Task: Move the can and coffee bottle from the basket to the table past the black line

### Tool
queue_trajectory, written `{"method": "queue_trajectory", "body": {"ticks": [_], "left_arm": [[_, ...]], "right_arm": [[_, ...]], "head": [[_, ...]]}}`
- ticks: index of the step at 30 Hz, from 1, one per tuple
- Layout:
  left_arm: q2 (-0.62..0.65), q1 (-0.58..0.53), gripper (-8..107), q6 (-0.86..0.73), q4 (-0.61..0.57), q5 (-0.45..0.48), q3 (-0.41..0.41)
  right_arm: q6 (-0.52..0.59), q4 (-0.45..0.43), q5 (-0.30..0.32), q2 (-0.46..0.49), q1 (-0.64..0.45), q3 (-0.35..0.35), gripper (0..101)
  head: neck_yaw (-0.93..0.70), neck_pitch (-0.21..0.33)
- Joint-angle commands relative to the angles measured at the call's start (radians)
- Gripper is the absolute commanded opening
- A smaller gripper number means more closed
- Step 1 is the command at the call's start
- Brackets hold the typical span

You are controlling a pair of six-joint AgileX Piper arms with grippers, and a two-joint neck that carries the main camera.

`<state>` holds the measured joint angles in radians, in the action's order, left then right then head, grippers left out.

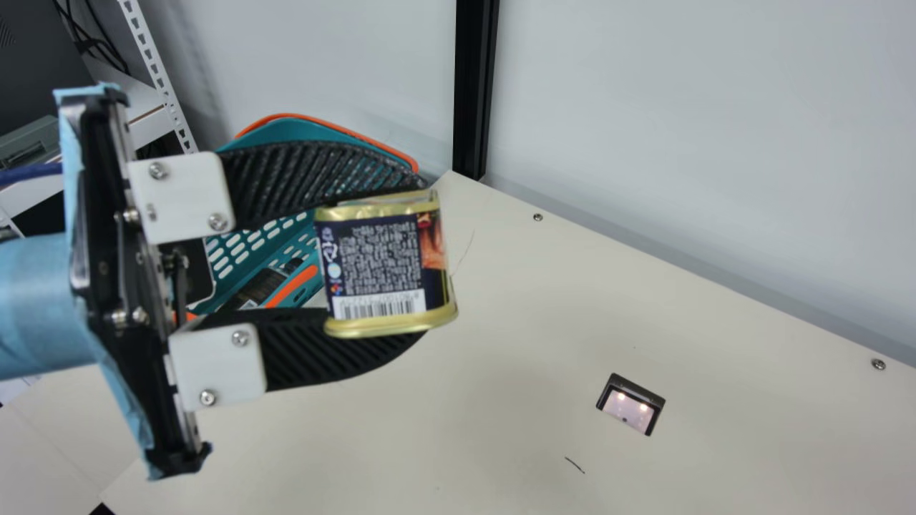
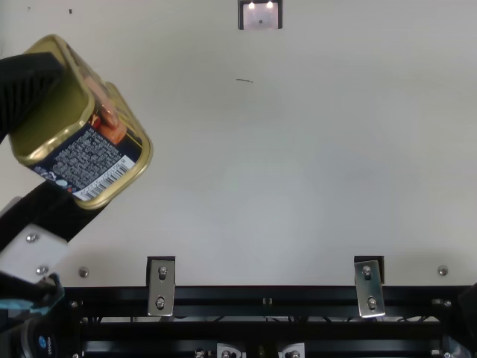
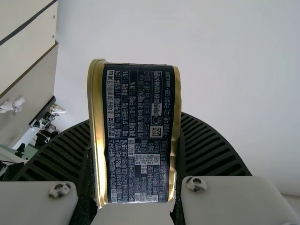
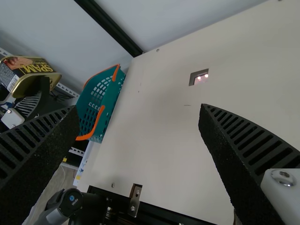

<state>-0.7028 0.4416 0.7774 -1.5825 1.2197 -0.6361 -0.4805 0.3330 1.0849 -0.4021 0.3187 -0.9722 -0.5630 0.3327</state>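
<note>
One table (image 1: 515,307), one basket (image 4: 111,101), one can (image 1: 379,261)

Bright, diffuse light; faint shadows on table (image 1: 529,322); 2 glowing spots (image 1: 621,396).

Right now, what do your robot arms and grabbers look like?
My left gripper has black ribbed fingers, white plates, silver screws and light blue wrapping, with a dark blue cable nearby. My right gripper has black ribbed fingers too, plus a white plate and screw.
</note>
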Motion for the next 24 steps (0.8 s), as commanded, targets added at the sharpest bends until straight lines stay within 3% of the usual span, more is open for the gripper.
{"method": "queue_trajectory", "body": {"ticks": [1,6,10,19,24], "left_arm": [[-0.005,0.003,10,-0.021,0.011,-0.013,-0.004],[-0.074,0.031,10,-0.112,0.070,-0.041,-0.053],[-0.150,-0.012,10,-0.203,0.155,-0.139,-0.123],[-0.345,-0.281,10,-0.374,0.449,-0.503,-0.287],[-0.415,-0.459,10,-0.410,0.621,-0.701,-0.310]], "right_arm": [[0.000,0.000,0.000,0.000,0.000,0.000,101],[0.000,0.000,0.000,0.000,0.000,0.000,101],[0.000,0.000,0.000,0.000,0.000,0.000,101],[0.000,0.000,0.000,0.000,0.000,0.000,101],[0.000,0.000,0.000,0.000,0.000,0.000,101]], "head": [[0.001,0.029],[0.001,0.029],[0.001,0.029],[0.001,0.029],[0.001,0.029]]}}
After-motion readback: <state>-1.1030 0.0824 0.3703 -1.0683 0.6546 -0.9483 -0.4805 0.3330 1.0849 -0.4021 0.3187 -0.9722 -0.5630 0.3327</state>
